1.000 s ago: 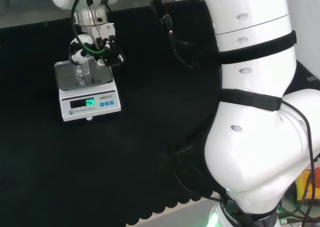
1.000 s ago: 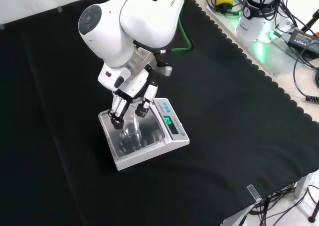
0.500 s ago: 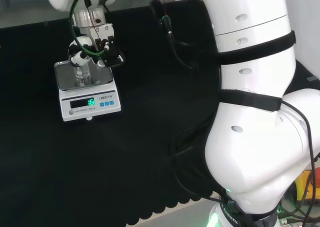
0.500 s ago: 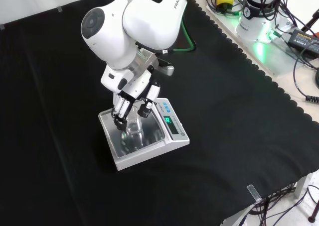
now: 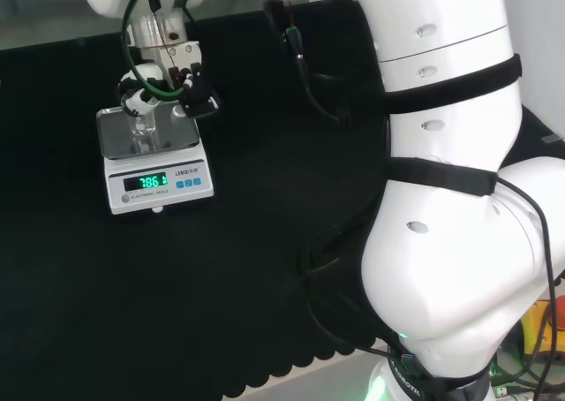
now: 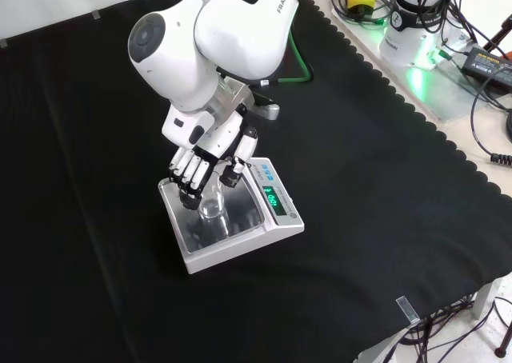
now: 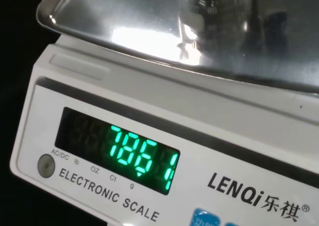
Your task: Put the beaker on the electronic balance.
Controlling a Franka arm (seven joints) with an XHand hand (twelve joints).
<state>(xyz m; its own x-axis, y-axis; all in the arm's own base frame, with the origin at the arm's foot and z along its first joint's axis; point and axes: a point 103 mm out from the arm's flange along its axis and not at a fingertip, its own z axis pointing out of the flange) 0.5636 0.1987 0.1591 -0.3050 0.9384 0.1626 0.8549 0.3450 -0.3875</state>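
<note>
Hand open, fingers straightened just above beaker on balance.

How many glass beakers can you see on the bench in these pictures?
1. The beaker stands on the steel pan of the electronic balance, just below the hand. Clear glass is hard to see against the black cloth, so another piece could go unnoticed.

The hand's fingers have spread away from the beaker.
</note>
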